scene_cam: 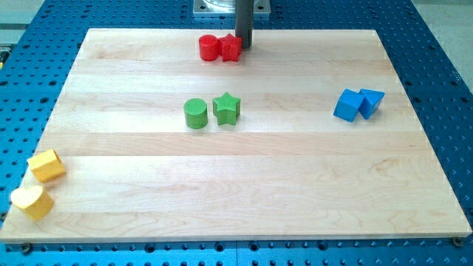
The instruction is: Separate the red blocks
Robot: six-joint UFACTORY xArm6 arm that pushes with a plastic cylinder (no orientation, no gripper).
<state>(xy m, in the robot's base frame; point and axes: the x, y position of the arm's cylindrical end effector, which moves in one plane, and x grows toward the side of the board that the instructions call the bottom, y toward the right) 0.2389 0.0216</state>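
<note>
Two red blocks touch each other near the view's top middle of the wooden board: a red cylinder (210, 48) on the left and a red star (231, 48) on the right. My tip (244, 46) stands just right of the right red block, touching or nearly touching it. The dark rod rises straight up out of the view's top.
A green cylinder (196, 114) and a green star (227, 108) sit side by side mid-board. Two blue blocks (347, 105) (371, 102) touch at the right. Two yellow blocks (46, 165) (32, 201) lie at the bottom-left edge. The board (295, 185) rests on a blue perforated table.
</note>
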